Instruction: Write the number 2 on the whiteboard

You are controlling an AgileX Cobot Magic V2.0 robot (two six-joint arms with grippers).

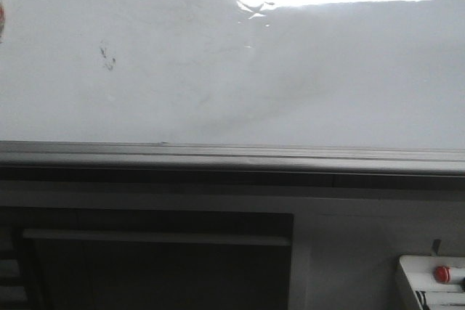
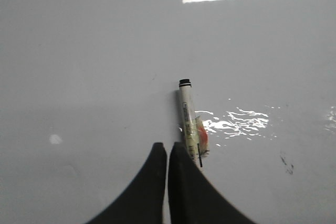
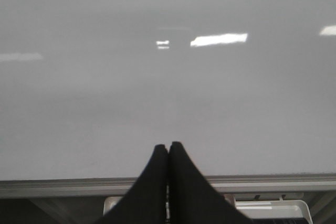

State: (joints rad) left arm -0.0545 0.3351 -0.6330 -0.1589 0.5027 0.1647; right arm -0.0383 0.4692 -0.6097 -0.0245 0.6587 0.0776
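Glossy white whiteboard (image 1: 218, 70) bears only a faint smudge (image 1: 107, 56).

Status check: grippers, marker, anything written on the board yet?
Left gripper shut, marker beside it. Right gripper shut, empty. Whiteboard: no 2 yet, only a faint smudge. Nothing in the way.

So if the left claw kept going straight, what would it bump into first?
Probably the whiteboard. The left claw points at it, with a marker sticking out beside its fingertips, which might touch first; depth is hard to judge.
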